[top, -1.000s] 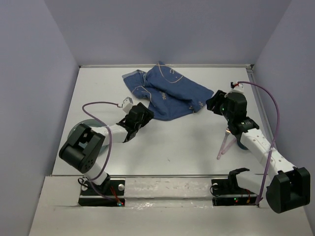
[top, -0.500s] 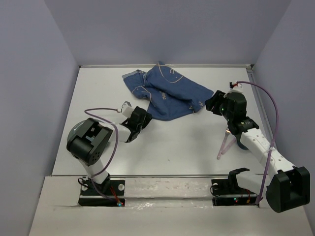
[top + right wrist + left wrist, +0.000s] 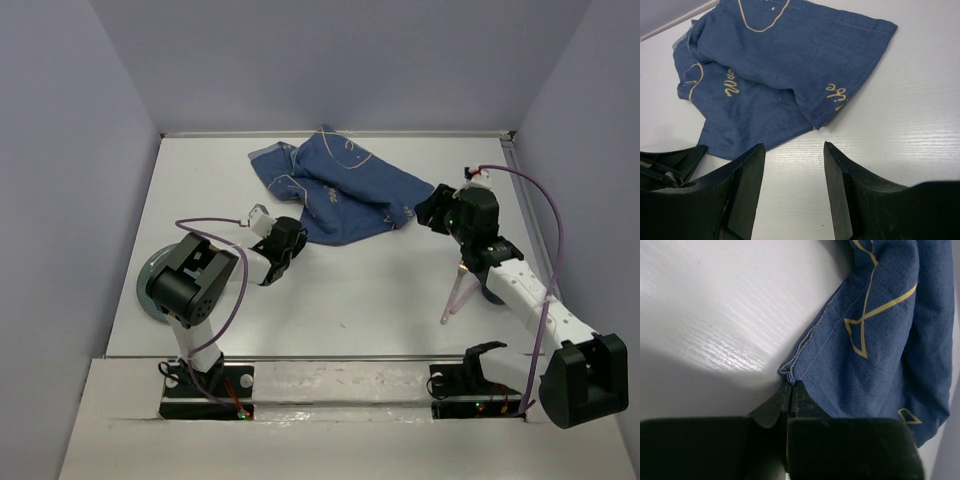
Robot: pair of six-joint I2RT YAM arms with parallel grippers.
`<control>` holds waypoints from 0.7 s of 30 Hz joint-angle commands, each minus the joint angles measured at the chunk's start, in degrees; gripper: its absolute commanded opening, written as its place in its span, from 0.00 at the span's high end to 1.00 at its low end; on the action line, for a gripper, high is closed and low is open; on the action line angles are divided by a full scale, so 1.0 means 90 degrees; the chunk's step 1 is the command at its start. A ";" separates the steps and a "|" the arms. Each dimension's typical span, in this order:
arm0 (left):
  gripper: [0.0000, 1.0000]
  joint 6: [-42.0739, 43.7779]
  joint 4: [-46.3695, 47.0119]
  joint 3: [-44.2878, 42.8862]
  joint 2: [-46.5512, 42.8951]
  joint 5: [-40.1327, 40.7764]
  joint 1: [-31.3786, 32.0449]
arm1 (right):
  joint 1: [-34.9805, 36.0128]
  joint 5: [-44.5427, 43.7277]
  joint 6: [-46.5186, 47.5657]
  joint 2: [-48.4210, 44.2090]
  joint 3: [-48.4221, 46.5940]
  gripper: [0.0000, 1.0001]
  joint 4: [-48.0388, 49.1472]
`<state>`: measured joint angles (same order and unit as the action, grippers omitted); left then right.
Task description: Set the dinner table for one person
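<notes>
The white dinner table [image 3: 380, 290], matte and plain, fills the middle of the overhead view beneath both grippers. The left gripper [image 3: 788, 387] is closed, pinching a corner of the blue cloth [image 3: 340, 190] at upper centre. The right gripper [image 3: 792, 150] hangs spread above bare tabletop beside the cloth's right edge.

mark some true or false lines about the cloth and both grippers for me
1. The blue cloth lies spread out flat. False: it is bunched and folded over itself.
2. The right gripper is open. True.
3. The left gripper is wide open. False: its jaws are shut at a corner of the cloth.
4. The cloth bears yellow markings. True.
5. The cloth lies on the white table. True.
</notes>
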<state>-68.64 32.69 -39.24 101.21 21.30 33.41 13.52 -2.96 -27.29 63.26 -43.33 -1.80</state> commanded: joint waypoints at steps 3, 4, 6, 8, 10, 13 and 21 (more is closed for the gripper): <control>1.00 0.0809 0.0567 0.0083 -0.0239 0.0406 -0.0108 | -0.0476 -0.0374 -0.0317 0.0772 -0.0097 0.42 0.0337; 1.00 0.0946 0.0558 0.0131 -0.0472 0.0465 -0.0109 | -0.0544 -0.0432 -0.0376 0.0909 -0.0117 0.41 0.0337; 1.00 0.1249 0.0558 0.0326 -0.0726 0.0650 -0.0099 | -0.0681 -0.0685 -0.0415 0.1337 -0.0282 0.41 0.0337; 1.00 0.1425 0.0587 0.0483 -0.1069 0.0758 -0.0109 | -0.0682 -0.0832 -0.0454 0.1670 -0.0429 0.40 0.0366; 1.00 0.1533 0.0616 0.0658 -0.1293 0.0836 -0.0118 | -0.0682 -0.0891 -0.0503 0.2225 -0.0691 0.40 0.0376; 1.00 0.1679 0.0684 0.0825 -0.1489 0.0885 -0.0118 | -0.0682 -0.1262 -0.0678 0.2947 -0.0965 0.41 0.0581; 1.00 0.1885 0.0977 0.1147 -0.1646 0.0730 -0.0138 | -0.0682 -0.1468 -0.1235 0.4366 -0.1814 0.48 0.1020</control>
<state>-54.19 37.91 -30.52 88.16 26.00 32.56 7.22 -12.91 -35.03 98.65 -54.30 2.00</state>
